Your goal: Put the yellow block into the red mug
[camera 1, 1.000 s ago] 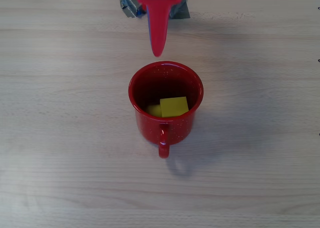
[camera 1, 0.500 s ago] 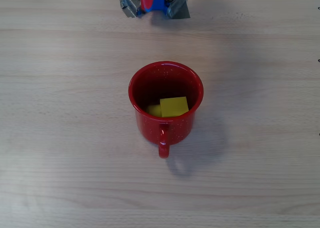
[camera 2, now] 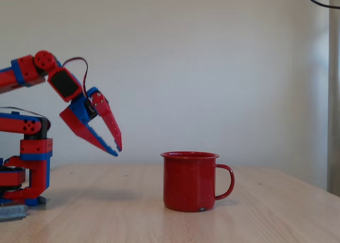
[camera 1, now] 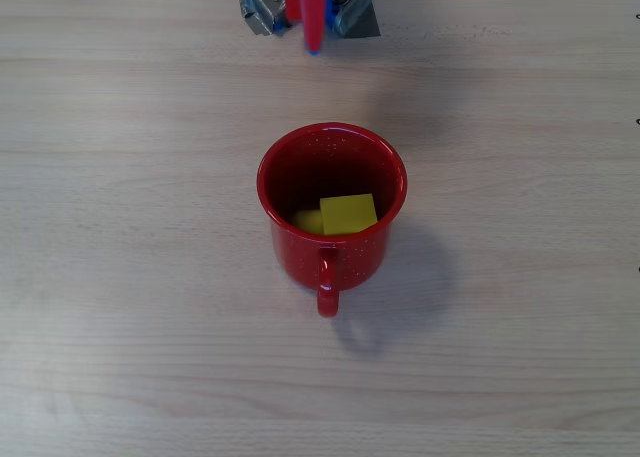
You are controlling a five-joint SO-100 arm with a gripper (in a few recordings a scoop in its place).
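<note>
The red mug (camera 1: pixel 350 262) stands upright mid-table, handle toward the bottom of the overhead view; in the fixed view the red mug (camera 2: pixel 189 182) has its handle to the right. The yellow block (camera 1: pixel 348 213) lies inside it, against the wall on the handle side, a yellow reflection beside it. My gripper (camera 1: pixel 313 43) pokes in at the top edge of the overhead view, well clear of the mug. In the fixed view my gripper (camera 2: pixel 117 150) hangs in the air left of the mug, at about rim height, pointing down and right, its fingertips nearly touching and nothing between them.
The red and blue arm base (camera 2: pixel 26 168) stands at the table's left end in the fixed view, fixed down with grey tape (camera 1: pixel 357 17). Bare wooden table (camera 1: pixel 520 307) surrounds the mug on all sides.
The gripper pulled back from just above the mug's far rim to the top edge of the overhead view, then its tip came slightly forward again. Mug and block have not moved.
</note>
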